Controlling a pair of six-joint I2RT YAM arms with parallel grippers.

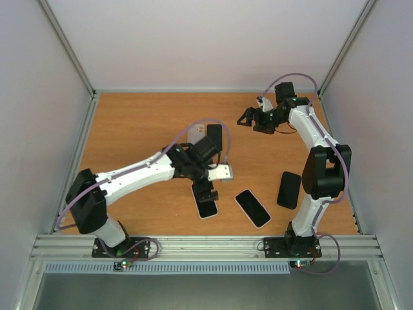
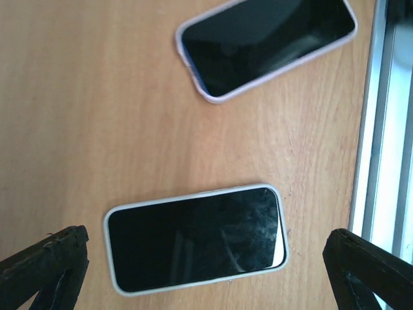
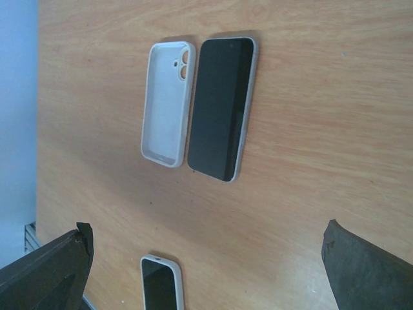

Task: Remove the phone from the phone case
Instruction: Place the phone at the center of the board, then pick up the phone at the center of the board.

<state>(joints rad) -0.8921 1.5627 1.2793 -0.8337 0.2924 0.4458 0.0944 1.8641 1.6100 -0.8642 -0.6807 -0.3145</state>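
Note:
A phone in a pale case (image 2: 193, 239) lies flat, screen up, on the wooden table. In the top view it (image 1: 207, 208) is just below my left gripper (image 1: 205, 191). The left gripper (image 2: 206, 271) is open and hovers over the phone, one finger past each short end, touching nothing. A second cased phone (image 2: 268, 45) lies beside it, also in the top view (image 1: 252, 208). My right gripper (image 1: 255, 121) is open and empty at the far right of the table; it is also open in its wrist view (image 3: 206, 271).
An empty white case (image 3: 168, 103) and a bare dark phone (image 3: 221, 106) lie side by side at mid-table (image 1: 197, 134). A dark phone (image 1: 289, 190) lies by the right arm. Another cased phone (image 3: 161, 284) shows at the bottom of the right wrist view. The metal rail (image 2: 387, 129) runs along the near edge.

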